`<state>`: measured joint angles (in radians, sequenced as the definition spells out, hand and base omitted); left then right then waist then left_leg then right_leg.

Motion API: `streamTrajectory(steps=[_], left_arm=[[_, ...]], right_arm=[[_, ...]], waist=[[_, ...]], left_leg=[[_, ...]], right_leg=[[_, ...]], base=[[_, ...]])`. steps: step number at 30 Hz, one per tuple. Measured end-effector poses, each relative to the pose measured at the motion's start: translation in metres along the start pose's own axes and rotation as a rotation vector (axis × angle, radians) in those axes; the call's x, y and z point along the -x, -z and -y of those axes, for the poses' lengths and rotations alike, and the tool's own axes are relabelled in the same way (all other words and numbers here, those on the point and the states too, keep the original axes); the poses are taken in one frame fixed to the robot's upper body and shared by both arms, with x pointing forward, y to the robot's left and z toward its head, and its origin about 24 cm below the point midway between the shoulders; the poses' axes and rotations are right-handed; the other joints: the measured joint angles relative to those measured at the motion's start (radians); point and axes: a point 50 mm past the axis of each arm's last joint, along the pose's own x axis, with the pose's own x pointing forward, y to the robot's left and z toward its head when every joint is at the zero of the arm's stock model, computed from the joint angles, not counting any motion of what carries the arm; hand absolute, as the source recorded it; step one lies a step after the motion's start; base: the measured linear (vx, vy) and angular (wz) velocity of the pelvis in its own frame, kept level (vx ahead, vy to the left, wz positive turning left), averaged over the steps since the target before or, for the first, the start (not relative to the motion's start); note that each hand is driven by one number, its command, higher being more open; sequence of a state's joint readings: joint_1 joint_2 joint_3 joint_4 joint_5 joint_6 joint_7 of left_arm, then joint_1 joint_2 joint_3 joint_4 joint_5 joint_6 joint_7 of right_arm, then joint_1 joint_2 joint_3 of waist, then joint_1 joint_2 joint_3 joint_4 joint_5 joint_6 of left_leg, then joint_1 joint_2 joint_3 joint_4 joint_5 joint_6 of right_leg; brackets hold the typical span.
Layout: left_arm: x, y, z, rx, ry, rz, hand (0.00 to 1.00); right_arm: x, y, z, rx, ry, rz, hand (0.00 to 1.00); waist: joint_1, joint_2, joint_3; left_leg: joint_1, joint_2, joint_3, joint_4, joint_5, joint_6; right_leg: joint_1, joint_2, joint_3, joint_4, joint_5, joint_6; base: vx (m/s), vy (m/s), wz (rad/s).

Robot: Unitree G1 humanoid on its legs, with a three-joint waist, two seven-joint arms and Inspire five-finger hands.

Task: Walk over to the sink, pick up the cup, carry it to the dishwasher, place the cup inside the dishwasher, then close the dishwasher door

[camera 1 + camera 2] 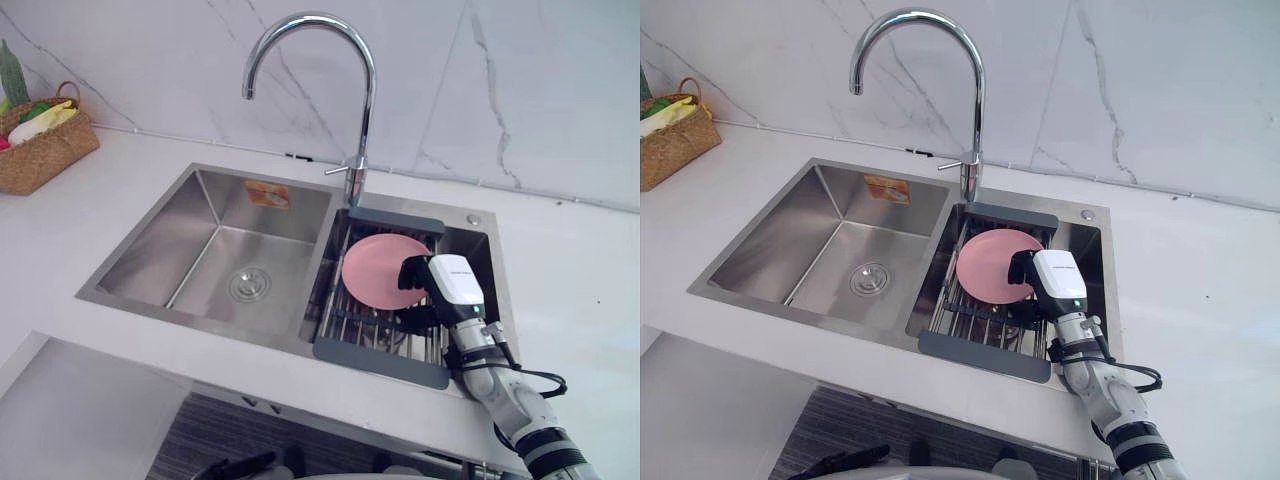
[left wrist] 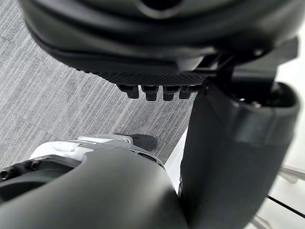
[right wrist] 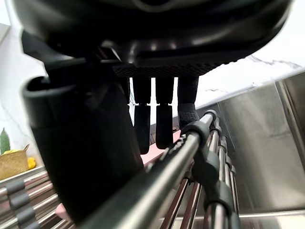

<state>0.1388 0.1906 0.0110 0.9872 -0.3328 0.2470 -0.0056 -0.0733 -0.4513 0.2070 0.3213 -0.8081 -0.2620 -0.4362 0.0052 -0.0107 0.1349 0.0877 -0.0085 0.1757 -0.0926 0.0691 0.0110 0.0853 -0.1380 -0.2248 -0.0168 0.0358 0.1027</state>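
countertop (image 1: 80, 230): white, set around the sink and running to a marbled wall.
double sink (image 1: 215, 265): steel; the eye views show the drain (image 1: 248, 285) in the left basin.
tap (image 1: 368, 100): arched, chrome, behind the divider.
roll-up rack (image 1: 380, 358): lies across the right basin.
wicker basket (image 1: 40, 150): far left on the countertop.
pink plate (image 1: 375, 270): lies on the rack.
right hand (image 1: 455, 285): above the rack at the plate's right edge. Its wrist view shows fingers (image 3: 163, 119) bent in by the rods, thumb apart.
left hand (image 2: 157, 38): over grey striped floor; open.
cup: whereabouts cannot be told.
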Motion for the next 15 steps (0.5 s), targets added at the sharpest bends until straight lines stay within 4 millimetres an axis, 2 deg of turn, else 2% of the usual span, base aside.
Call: streamTrajectory(steps=[9, 15], left_arm=[[0.0003, -0.0005, -0.0018, 0.001, -0.004, 0.012, 1.0], [0.0008, 0.0006, -0.0051, 0.003, -0.011, 0.017, 1.0]], right_arm=[[-0.0024, 0.0026, -0.0052, 0.007, 0.055, -0.02, 1.0], [0.0032, 0.007, -0.0069, -0.127, 0.091, -0.099, 1.0]], waist=[[0.007, -0.012, -0.007], [0.012, -0.021, -0.013]], left_leg=[[-0.011, 0.006, -0.03, 0.0, 0.006, -0.008], [-0.012, 0.016, -0.033, 0.0, 0.012, -0.016]], right_leg=[[0.001, 0.005, -0.022, -0.003, -0.006, -0.007], [0.003, 0.015, -0.026, -0.004, -0.008, -0.011]], base=[[-0.04, 0.002, 0.07], [0.0, -0.002, 0.01]])
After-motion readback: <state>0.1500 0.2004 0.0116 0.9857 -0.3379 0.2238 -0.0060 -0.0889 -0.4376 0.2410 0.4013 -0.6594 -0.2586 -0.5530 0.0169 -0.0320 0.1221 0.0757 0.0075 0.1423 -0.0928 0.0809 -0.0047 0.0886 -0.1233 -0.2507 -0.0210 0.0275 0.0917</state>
